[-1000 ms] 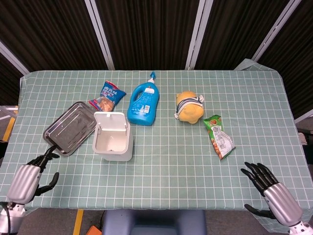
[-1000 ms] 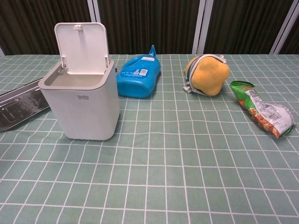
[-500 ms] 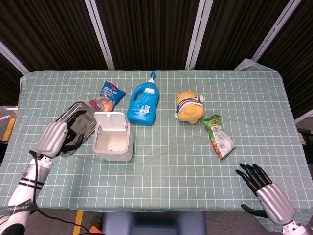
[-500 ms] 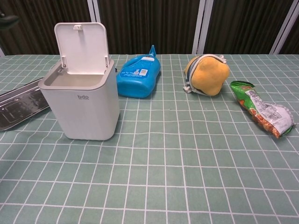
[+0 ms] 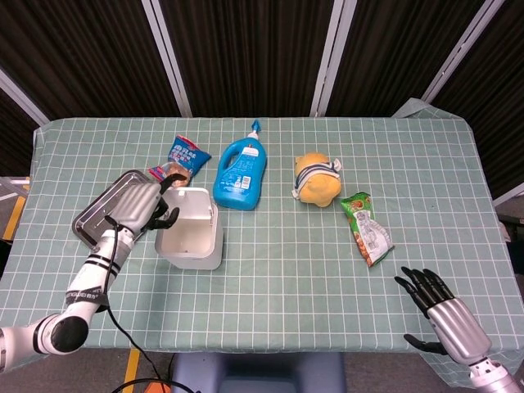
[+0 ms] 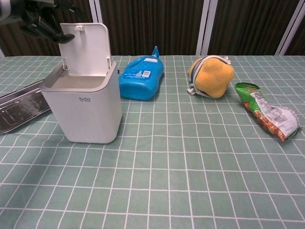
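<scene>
Now the left hand (image 5: 146,206) has swung up from the table edge to the raised lid (image 6: 86,47) of the white bin (image 5: 190,238), fingers loosely curled at its rim, holding nothing. Only the head view shows the right hand (image 5: 438,304), fingers spread by the near edge, below the green snack bag (image 5: 366,228).

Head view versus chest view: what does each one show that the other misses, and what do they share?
Only the head view shows the right robot hand, open at the near table edge, and the blue snack packet. Only the chest view shows the small logo on the white plastic bin's front. Both show the left robot hand at the bin's raised lid, the steel tray, blue detergent bottle, yellow plush toy and green snack bag.
</scene>
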Controlling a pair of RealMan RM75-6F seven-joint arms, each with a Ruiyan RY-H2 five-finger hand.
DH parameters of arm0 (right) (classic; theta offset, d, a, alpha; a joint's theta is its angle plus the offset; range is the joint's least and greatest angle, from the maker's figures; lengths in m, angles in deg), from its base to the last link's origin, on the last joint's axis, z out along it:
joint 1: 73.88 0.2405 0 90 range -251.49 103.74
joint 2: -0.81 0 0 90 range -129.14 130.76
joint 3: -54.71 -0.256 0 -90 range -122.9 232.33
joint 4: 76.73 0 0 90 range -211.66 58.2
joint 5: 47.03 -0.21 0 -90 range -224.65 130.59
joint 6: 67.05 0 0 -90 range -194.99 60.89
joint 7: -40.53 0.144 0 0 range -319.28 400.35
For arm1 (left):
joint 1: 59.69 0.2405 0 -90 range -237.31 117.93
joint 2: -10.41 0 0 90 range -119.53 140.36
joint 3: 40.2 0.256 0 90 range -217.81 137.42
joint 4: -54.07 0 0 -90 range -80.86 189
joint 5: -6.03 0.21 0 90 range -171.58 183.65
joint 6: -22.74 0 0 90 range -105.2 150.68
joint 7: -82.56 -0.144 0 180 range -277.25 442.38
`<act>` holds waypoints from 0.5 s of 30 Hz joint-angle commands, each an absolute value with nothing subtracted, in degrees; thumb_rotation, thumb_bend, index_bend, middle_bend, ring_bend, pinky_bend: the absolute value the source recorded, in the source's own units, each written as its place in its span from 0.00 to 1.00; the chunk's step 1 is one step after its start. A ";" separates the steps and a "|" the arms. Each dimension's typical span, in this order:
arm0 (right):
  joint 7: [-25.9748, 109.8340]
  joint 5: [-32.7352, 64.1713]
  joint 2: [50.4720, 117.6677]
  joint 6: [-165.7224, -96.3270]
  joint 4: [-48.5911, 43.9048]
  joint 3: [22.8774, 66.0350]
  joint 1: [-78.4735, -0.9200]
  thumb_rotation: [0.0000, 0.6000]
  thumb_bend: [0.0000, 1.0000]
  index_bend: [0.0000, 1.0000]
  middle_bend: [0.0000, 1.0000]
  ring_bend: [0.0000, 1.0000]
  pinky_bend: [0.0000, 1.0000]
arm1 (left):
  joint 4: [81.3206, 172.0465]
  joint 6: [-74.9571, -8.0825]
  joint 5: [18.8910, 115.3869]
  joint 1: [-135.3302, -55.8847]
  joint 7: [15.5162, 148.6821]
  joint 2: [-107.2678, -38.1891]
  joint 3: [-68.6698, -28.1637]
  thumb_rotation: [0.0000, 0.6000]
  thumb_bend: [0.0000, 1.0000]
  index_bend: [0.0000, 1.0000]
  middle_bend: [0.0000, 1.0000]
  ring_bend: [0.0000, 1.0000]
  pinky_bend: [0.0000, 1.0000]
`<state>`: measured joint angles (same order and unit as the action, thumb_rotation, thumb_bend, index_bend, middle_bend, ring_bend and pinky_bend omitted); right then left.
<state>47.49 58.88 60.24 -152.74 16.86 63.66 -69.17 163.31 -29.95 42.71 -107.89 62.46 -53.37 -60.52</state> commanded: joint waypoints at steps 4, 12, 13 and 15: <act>47.93 57.69 59.93 -153.05 16.89 63.11 -69.31 1.00 0.25 0.00 0.00 0.00 0.00 | 162.77 -27.23 38.41 -111.35 61.09 -53.26 -59.07 1.00 0.49 0.21 1.00 1.00 1.00; 48.26 58.16 59.66 -153.64 16.81 63.32 -69.56 1.00 0.25 0.00 0.00 0.00 0.00 | 167.83 -28.69 40.06 -111.40 61.00 -49.71 -57.15 1.00 0.49 0.25 1.00 1.00 1.00; 48.30 58.29 59.64 -153.66 16.84 63.38 -69.56 1.00 0.25 0.00 0.00 0.00 0.00 | 168.48 -29.09 40.41 -111.29 60.86 -49.27 -56.89 1.00 0.49 0.25 1.00 1.00 1.00; 48.41 58.70 59.56 -153.75 16.80 63.56 -69.56 1.00 0.25 0.00 0.00 0.00 0.00 | 169.95 -29.91 41.05 -110.95 60.69 -48.28 -56.36 1.00 0.49 0.25 1.00 1.00 1.00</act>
<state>48.37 58.62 59.60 -153.71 16.81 63.50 -69.55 169.08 -29.24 40.47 -111.21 60.94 -49.03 -56.89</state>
